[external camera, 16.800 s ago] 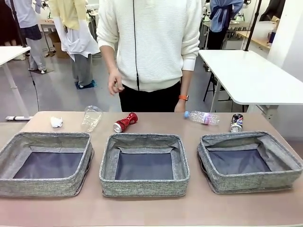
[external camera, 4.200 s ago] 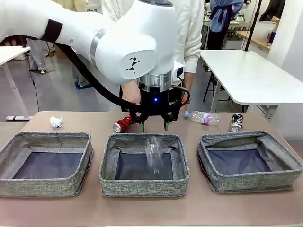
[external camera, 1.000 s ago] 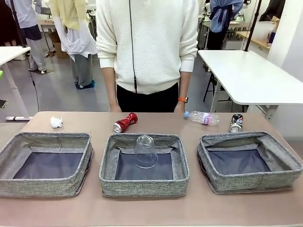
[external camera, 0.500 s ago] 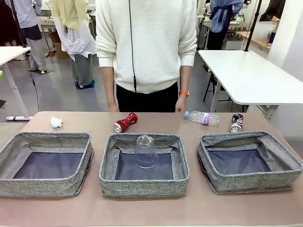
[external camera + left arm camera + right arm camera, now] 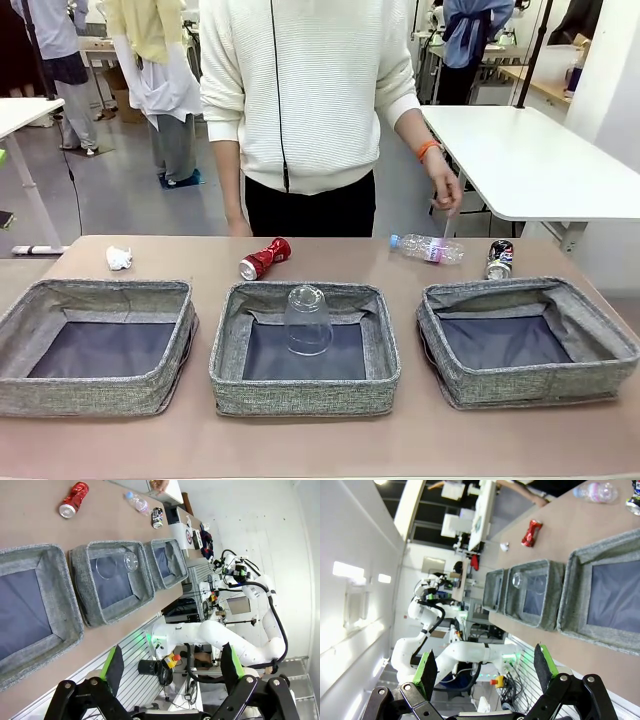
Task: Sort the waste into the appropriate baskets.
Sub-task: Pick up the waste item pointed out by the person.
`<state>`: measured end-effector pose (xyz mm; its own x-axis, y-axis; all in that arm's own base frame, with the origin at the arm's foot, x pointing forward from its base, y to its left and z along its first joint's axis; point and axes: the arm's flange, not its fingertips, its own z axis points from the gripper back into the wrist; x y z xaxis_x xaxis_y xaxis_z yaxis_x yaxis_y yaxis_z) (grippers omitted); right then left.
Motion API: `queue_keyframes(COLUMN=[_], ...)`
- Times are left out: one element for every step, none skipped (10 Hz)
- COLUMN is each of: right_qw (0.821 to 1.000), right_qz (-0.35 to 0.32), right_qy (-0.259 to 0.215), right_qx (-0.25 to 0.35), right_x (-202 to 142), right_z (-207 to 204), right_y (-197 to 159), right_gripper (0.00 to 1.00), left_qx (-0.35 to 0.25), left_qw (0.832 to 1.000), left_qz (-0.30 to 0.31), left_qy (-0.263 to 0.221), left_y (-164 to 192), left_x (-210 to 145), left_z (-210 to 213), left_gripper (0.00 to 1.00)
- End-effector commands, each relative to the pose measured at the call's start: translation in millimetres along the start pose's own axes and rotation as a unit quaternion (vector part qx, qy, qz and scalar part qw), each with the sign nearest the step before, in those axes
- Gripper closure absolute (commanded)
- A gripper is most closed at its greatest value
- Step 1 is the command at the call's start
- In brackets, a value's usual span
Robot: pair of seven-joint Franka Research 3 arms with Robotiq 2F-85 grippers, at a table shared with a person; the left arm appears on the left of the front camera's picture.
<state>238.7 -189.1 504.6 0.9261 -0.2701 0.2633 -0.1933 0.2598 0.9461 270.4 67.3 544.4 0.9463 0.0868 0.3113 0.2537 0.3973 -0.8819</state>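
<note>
Inside the middle basket (image 5: 300,395) the cup (image 5: 307,320) stands upside down on the dark bottom. Behind the baskets, on the surface (image 5: 320,445), lie the paper wad (image 5: 119,258) at far left, the red can (image 5: 265,258) behind the middle basket, and the bottle (image 5: 428,247) and dark can (image 5: 499,259) behind the right basket (image 5: 530,385). A person's hand (image 5: 447,190) hangs over the bottle, perhaps just clear of it. Left fingers (image 5: 114,665) and right fingers (image 5: 426,670) stand wide apart, holding nothing.
</note>
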Motion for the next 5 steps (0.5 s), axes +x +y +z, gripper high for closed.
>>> queue_keyframes(right_qw=[1.000, 1.000, 1.000, 1.000, 1.000], right_qz=[0.013, 0.013, 0.013, 0.013, 0.013], right_qy=[0.000, 0.000, 0.000, 0.000, 0.000], right_qx=[0.005, 0.005, 0.005, 0.005, 0.005], right_x=[1.2, 1.2, 1.2, 1.2, 1.2], right_z=[0.3, 0.3, 0.3, 0.3, 0.3], right_y=[1.1, 1.1, 1.1, 1.1, 1.1], right_gripper=[0.00, 0.00, 0.00, 0.00, 0.00], left_qx=[-0.004, -0.004, -0.004, -0.004, -0.004], left_qw=[1.000, 1.000, 1.000, 1.000, 1.000], left_qz=[-0.004, -0.004, -0.004, -0.004, -0.004], left_qy=[0.001, 0.001, 0.001, 0.001, 0.001], left_y=[-0.2, -0.2, -0.2, -0.2, -0.2], left_x=[-1.8, -1.8, -1.8, -1.8, -1.8], left_z=[2.8, 2.8, 2.8, 2.8, 2.8], left_gripper=[0.00, 0.00, 0.00, 0.00, 0.00])
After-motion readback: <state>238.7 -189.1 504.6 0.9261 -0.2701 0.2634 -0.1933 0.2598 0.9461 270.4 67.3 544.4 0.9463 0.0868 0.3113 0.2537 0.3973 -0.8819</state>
